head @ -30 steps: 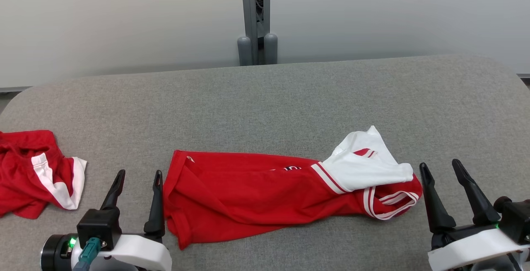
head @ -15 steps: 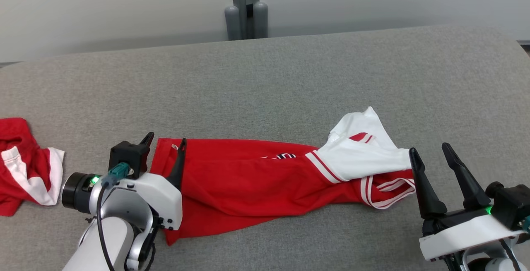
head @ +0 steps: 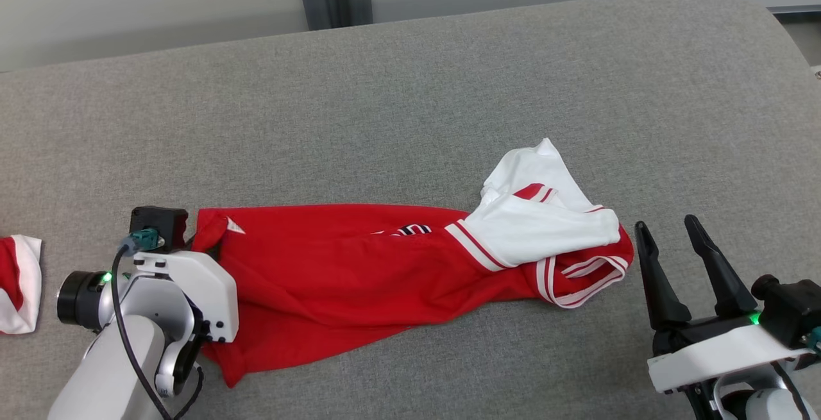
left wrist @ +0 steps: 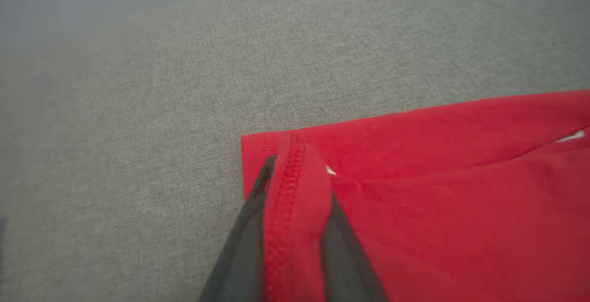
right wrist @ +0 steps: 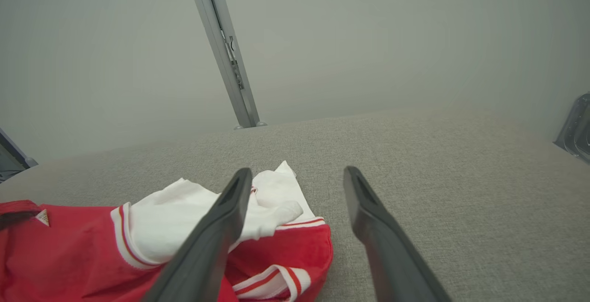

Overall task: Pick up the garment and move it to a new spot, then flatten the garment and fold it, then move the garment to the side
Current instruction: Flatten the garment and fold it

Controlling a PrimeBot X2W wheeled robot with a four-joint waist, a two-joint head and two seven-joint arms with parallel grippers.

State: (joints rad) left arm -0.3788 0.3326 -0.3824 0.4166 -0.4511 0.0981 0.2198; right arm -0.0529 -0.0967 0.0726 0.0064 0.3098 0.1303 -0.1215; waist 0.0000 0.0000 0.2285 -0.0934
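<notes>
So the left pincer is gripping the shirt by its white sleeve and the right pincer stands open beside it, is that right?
Not quite. The left pincer grips the shirt by its red hem, not the white sleeve, as the left wrist view shows. The right pincer does stand open beside it.

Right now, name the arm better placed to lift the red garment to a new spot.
Left. The left gripper pinches a hem corner of the red garment; the right gripper stands open beside the collar end, holding nothing.
</notes>
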